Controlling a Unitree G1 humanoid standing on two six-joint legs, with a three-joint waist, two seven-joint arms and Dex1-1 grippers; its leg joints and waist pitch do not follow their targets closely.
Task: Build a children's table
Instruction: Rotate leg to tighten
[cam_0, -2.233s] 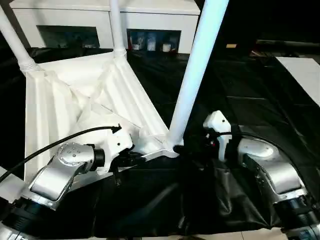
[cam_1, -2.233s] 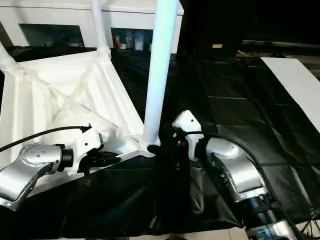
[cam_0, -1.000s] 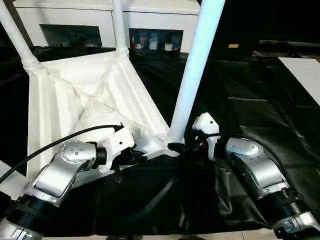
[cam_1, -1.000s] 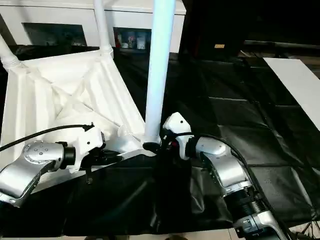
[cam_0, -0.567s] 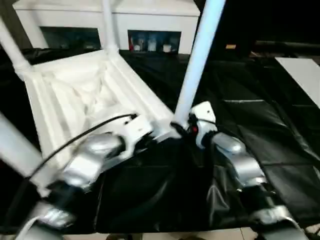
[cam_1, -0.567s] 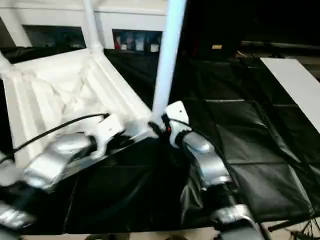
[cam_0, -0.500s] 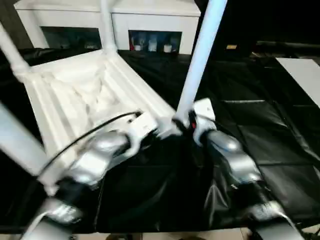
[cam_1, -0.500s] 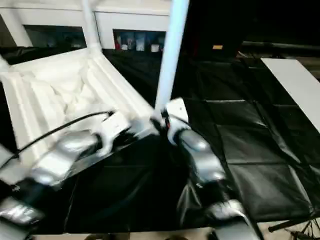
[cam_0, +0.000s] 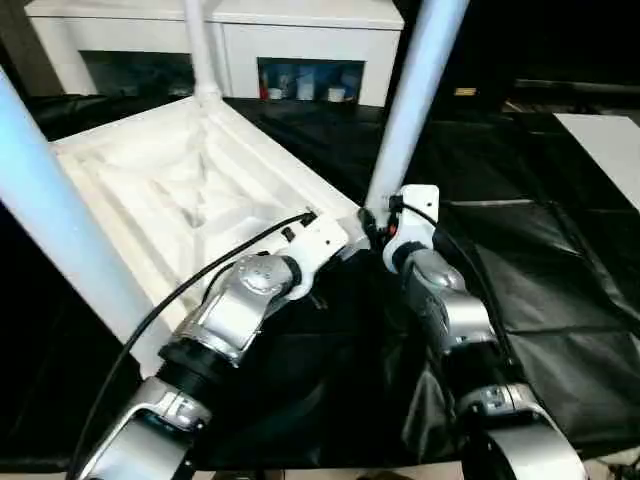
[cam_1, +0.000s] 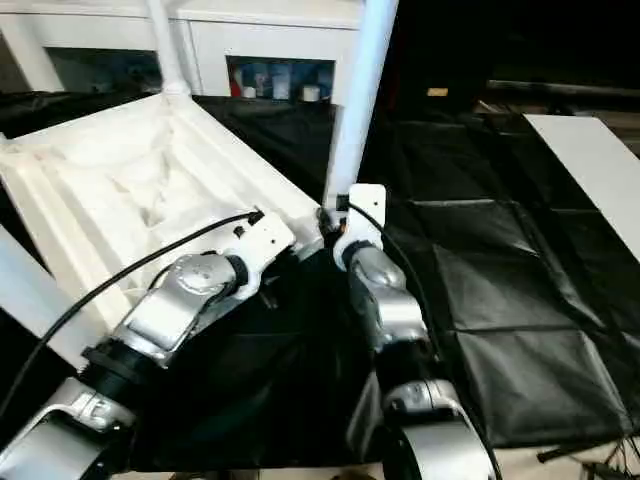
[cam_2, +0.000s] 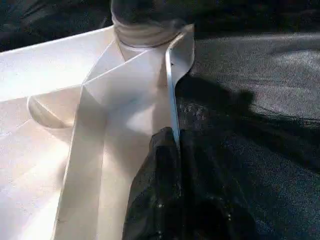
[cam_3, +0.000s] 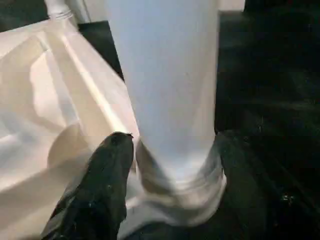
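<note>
Across the black plastic sheet (cam_0: 560, 300) covering the work surface lies the upside-down white plastic rectangular table top (cam_0: 190, 190), its ribbed underside facing up. At the far left a long tapered white tube leg (cam_0: 60, 215) rises close to the camera, cutting across the top's left edge. Further back, a second white tube leg (cam_0: 198, 45) stands upright in the round socket at the top's far corner, in front of the white cabinet with glass doors (cam_0: 300, 50).

Nearer the middle, the left gripper (cam_2: 172, 165) reaches in over the near right edge of the top; the left wrist view shows its black fingers (cam_2: 155, 185) pinched on the thin rim wall, one on each side of it. Just to its right, a third white tube leg (cam_0: 415, 95) stands in the near right corner socket, leaning slightly rightward. The right gripper (cam_3: 170, 160) is at this leg's foot, its two black fingers (cam_3: 107, 175) closed around the ridged base on either side, just above the socket.
</note>
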